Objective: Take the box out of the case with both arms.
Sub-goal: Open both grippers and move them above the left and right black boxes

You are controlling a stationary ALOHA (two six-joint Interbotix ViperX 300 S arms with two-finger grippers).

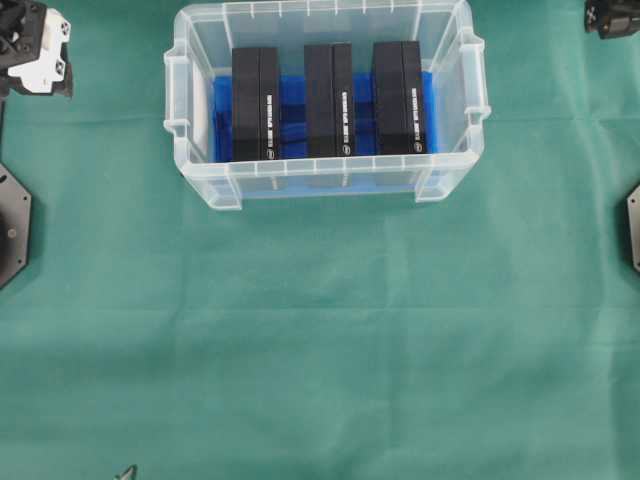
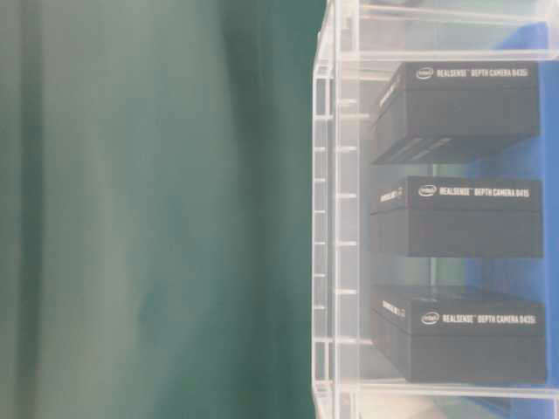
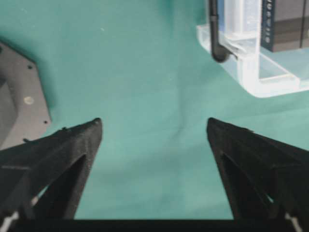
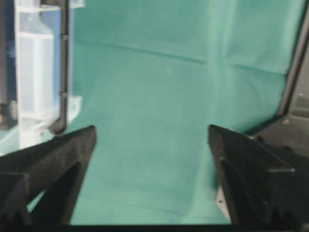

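The clear case point(image 1: 325, 190) stands at the back middle of the green cloth, with a blue sheet point(image 1: 290, 115) on its bottom. Three black boxes stand in it side by side: left point(image 1: 256, 105), middle point(image 1: 329, 100), right point(image 1: 399, 97). The table-level view shows them through the case wall point(image 2: 336, 218). My left gripper point(image 3: 154, 123) is open and empty over bare cloth, left of the case corner point(image 3: 260, 72). My right gripper point(image 4: 152, 130) is open and empty, right of the case point(image 4: 38, 82). Both arms sit at the far corners, left point(image 1: 35, 50) and right point(image 1: 612, 18).
Black arm base plates lie at the left edge point(image 1: 12, 225) and right edge point(image 1: 633, 225) of the table. The left base also shows in the left wrist view point(image 3: 19, 96). Green cloth point(image 1: 320, 350) covers the table in front of the case.
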